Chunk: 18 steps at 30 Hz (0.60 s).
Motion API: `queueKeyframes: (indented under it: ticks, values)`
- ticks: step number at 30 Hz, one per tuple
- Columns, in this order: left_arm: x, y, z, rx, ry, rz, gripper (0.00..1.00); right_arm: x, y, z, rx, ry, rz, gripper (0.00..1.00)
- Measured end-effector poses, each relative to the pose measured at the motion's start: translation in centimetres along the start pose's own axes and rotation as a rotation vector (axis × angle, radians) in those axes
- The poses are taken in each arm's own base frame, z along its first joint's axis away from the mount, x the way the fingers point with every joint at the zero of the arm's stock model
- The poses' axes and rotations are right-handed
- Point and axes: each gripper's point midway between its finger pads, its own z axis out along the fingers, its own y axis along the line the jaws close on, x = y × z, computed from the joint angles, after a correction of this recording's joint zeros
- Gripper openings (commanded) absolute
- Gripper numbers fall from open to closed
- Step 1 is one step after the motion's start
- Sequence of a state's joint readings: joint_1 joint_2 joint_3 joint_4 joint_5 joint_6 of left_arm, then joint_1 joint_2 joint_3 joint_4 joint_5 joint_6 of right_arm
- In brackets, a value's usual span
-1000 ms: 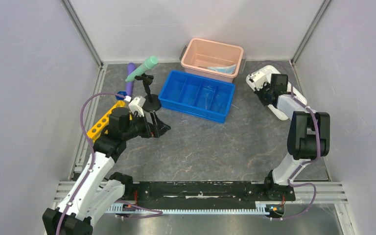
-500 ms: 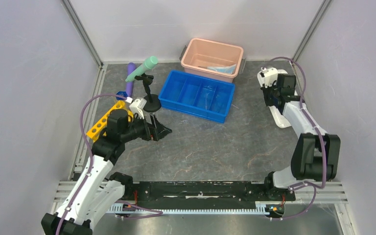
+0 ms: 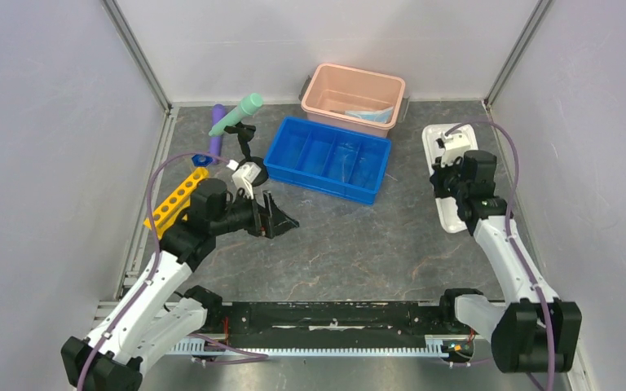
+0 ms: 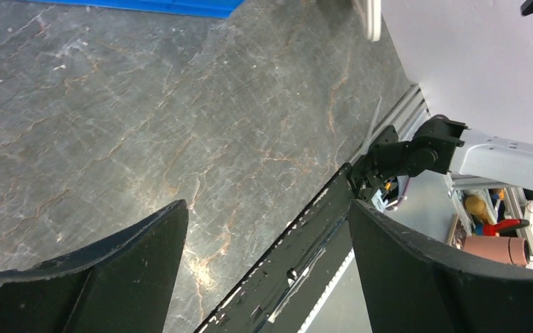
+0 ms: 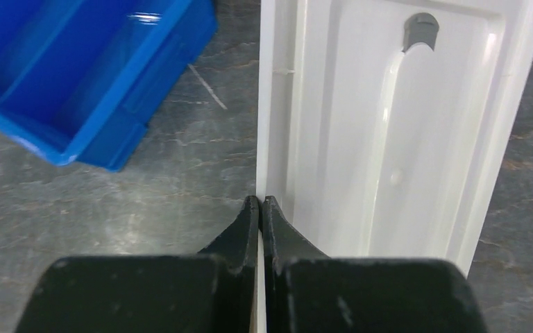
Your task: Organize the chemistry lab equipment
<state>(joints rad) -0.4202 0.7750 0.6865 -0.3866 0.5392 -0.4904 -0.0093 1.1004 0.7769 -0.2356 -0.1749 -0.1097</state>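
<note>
The yellow holed tube rack [image 3: 175, 199] lies at the left edge. The black clamp stand [image 3: 247, 151] holds the mint-green tube [image 3: 239, 112] tilted. The purple tube [image 3: 217, 130] lies behind it and the tiny blue funnel [image 3: 202, 159] beside the rack. The light-blue mask [image 3: 371, 116] lies in the pink bin [image 3: 350, 81]. A thin rod [image 5: 207, 87] lies on the table by the tray. My left gripper [image 3: 281, 218] is open and empty, above bare table [image 4: 267, 208]. My right gripper [image 3: 443, 173] is shut on the left edge of the white lid [image 5: 388, 125].
The blue divided tray [image 3: 330, 159] stands at centre back, in front of the pink bin. The white lid [image 3: 450, 204] is held up lengthwise at the right, near the right wall. Metal rails run along the left, right and near edges.
My right arm has risen with the white lid, which is now higher and lengthwise at the right. My left gripper has shifted slightly right, still open.
</note>
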Motion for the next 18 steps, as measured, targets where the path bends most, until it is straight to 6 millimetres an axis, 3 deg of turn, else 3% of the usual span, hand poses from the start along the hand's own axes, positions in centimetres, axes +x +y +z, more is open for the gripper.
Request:
queueKeyframes:
  ticks: [7, 14, 18]
  values:
    - [-2.8, -2.4, 0.4, 0.042, -0.042, 0.031, 0.89, -1.7, 4.7, -2.7, -0.115, -0.118, 0.017, 0.00]
    - [-5.4, -2.8, 0.3, 0.018, -0.130, 0.060, 0.89, -3.4, 8.0, -4.2, -0.233, -0.168, 0.019, 0.00]
    - [-7.2, -4.2, 0.4, 0.043, -0.159, 0.080, 0.87, -4.2, 10.1, -5.6, -0.302, -0.182, -0.011, 0.00]
